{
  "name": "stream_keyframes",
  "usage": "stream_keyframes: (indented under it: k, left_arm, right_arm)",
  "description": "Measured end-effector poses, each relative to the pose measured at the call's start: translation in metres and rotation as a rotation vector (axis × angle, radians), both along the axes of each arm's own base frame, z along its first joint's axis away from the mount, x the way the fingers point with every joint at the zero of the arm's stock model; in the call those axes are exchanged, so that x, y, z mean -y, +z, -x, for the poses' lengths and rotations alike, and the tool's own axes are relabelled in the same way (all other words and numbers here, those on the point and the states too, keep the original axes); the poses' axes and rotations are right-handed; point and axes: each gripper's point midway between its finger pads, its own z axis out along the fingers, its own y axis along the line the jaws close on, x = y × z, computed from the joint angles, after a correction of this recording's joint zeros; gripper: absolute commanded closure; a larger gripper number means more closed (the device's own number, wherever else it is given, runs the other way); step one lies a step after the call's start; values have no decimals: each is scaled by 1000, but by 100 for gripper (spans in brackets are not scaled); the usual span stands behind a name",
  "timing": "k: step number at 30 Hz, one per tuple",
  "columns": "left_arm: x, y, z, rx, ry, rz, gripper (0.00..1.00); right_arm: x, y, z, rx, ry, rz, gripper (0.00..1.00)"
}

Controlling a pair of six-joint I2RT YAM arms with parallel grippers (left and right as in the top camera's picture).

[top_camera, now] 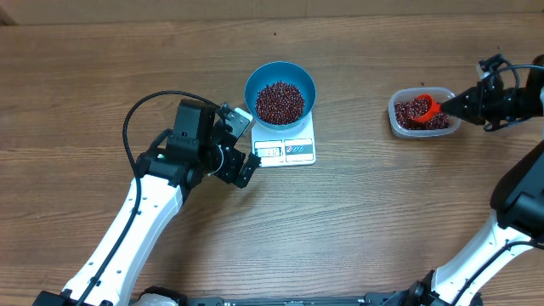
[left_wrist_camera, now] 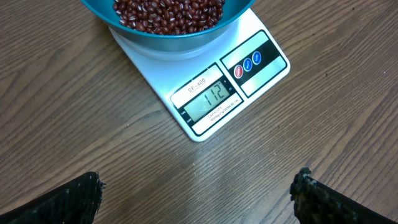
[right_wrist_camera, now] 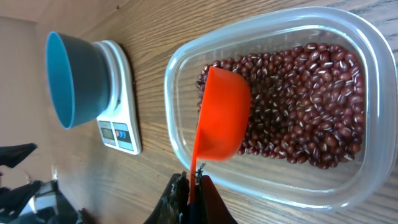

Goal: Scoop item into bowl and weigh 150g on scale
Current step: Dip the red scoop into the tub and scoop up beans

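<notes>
The blue bowl (top_camera: 280, 91) stands on the white scale (top_camera: 289, 150) and holds a heap of dark red beans (top_camera: 280, 101). The left wrist view shows the scale (left_wrist_camera: 211, 81), its display (left_wrist_camera: 210, 101) reading 112, and the bowl's beans (left_wrist_camera: 168, 14) above it. My left gripper (top_camera: 241, 144) hangs open just left of the scale, nothing between its fingers (left_wrist_camera: 74, 199). My right gripper (right_wrist_camera: 193, 186) is shut on the handle of an orange scoop (right_wrist_camera: 221, 115), whose cup sits in the clear tub (right_wrist_camera: 273, 37) among the beans (right_wrist_camera: 305, 106). The overhead view shows the scoop (top_camera: 427, 106) inside the tub (top_camera: 396, 119).
Bare wooden tabletop (top_camera: 365, 212) surrounds the scale and tub. The left arm (top_camera: 144, 221) reaches in from the lower left, the right arm (top_camera: 510, 212) from the lower right. The tub lies near the right table edge.
</notes>
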Motion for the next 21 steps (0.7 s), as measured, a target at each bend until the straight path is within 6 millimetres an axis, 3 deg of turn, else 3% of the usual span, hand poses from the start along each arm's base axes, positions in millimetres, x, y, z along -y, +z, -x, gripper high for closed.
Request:
stream_keyframes:
  k: [10, 21]
  left_arm:
    - [0, 0, 0, 0, 0, 0, 0]
    - [0, 0, 0, 0, 0, 0, 1]
  right_arm:
    - [10, 8, 6, 23, -26, -55, 96]
    - [-3, 24, 5, 80, -12, -155, 96]
